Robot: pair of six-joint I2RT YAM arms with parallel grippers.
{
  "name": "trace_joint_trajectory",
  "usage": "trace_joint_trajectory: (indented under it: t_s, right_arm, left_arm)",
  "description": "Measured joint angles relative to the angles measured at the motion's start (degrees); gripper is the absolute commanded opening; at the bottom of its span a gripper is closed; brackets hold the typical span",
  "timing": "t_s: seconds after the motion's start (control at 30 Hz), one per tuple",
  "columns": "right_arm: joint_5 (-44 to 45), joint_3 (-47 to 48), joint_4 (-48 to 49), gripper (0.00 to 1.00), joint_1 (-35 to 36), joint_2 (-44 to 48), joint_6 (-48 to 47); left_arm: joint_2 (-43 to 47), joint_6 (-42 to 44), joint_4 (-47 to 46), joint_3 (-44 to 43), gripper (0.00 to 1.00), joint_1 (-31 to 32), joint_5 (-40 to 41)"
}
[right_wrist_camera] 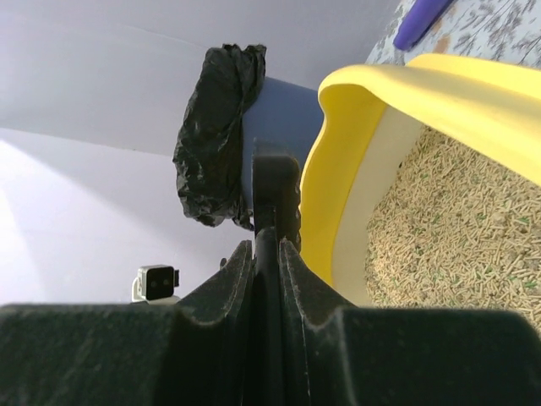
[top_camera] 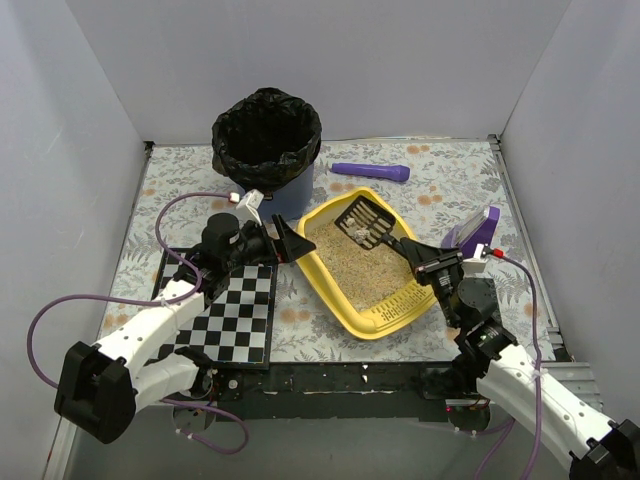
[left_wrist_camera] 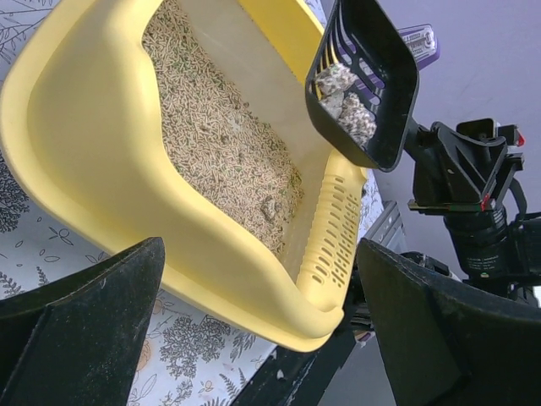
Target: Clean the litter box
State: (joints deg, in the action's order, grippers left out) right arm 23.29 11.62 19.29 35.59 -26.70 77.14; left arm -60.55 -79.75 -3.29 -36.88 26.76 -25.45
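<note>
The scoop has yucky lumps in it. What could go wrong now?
1. The lumps sit loose in the black scoop, which the right gripper holds above the litter box. On the way to the blue bin they could tumble onto the table.
2. The left gripper is open right at the box's rim. A bump could shove the box and spill litter.
</note>
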Motion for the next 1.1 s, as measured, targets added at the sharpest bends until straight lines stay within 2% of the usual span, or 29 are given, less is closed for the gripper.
trace_joint_trajectory:
  t_s: [0.1,0.2,0.4,0.6,0.83,1.1]
  right_arm:
    - [-2.4,-1.4,3.9,0.01,0.0,-2.6,0.7]
    - [-2.6,-1.3,2.2,0.01,0.1,-3.5,1.2]
    - [0.5,-1.2,-5.6,0.01,0.1,3.2,5.4]
    - [2.1,-1.1,-6.0,0.01,0.0,6.6,6.1]
    - [0.0,8.3,-9.9,0.01,0.0,-1.3,2.1]
    - [-2.5,16.4,-5.9,0.01,0.0,-12.3,2.2]
  left_arm:
    - [0.0,-0.2,0.2,0.0,0.98,0.0,0.1]
    - [0.1,-0.2,1.8,0.0,0.98,0.0,0.8]
    - [1.4,-0.2,6.7,0.0,0.98,0.0,6.1]
    - [1.2,-1.1,10.3,-0.8,0.98,0.0,11.8]
    - [0.7,-1.7,12.6,-1.1,0.98,0.0,15.0]
    - [1.8,-2.9,13.7,-1.1,0.98,0.0,17.6]
